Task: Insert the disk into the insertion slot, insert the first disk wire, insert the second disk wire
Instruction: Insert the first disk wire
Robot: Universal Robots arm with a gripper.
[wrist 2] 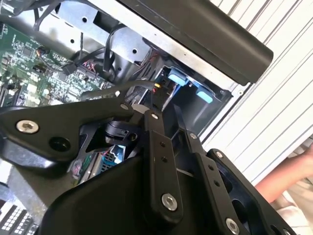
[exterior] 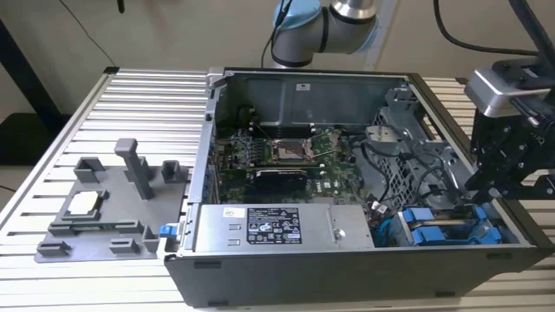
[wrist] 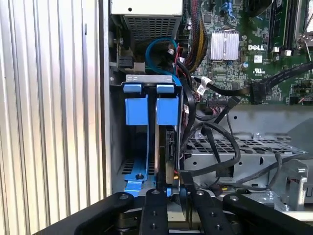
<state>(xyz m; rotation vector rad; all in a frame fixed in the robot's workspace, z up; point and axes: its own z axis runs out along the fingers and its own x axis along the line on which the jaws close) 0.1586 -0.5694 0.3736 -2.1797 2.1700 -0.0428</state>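
From my station, the closest thing on screen is the gripper (wrist: 171,190). In the first wrist view its black fingers (wrist: 155,196) stand part open above the near end of the bay, so I read the hand as not holding the disk. The second wrist view shows the same pair of linkages converging over the bay (wrist 2: 165,120).

The disk stands on edge in its blue carrier, already seated in the insertion slot (wrist: 166,80) of the grey drive cage (wrist: 113,127). Its blue front tab sits at the far end, level with the tab of the other blue-fronted drive (wrist: 136,110) in the bay just beside it. A bundle of black cables (wrist: 215,147) loops close along the disk's other side and lies over the perforated metal of the cage. I cannot make out any wire plugged into the disk.

Past the cage comes a coiled blue cable (wrist: 156,49), then the vented end of the power supply (wrist: 146,19), with the green motherboard (wrist: 230,63) and its finned heatsink (wrist: 224,45) beside it.

In the exterior view the gripper (exterior: 494,182) hangs over the corner of the open computer case (exterior: 347,273) at the exterior view's right, and the power supply (exterior: 269,227) is next along toward the left. The case lies on a slatted aluminium table (exterior: 139,104). A grey fixture plate (exterior: 95,214) rests well apart at the exterior view's left, and the arm's base joint (exterior: 325,26) stands behind the case.
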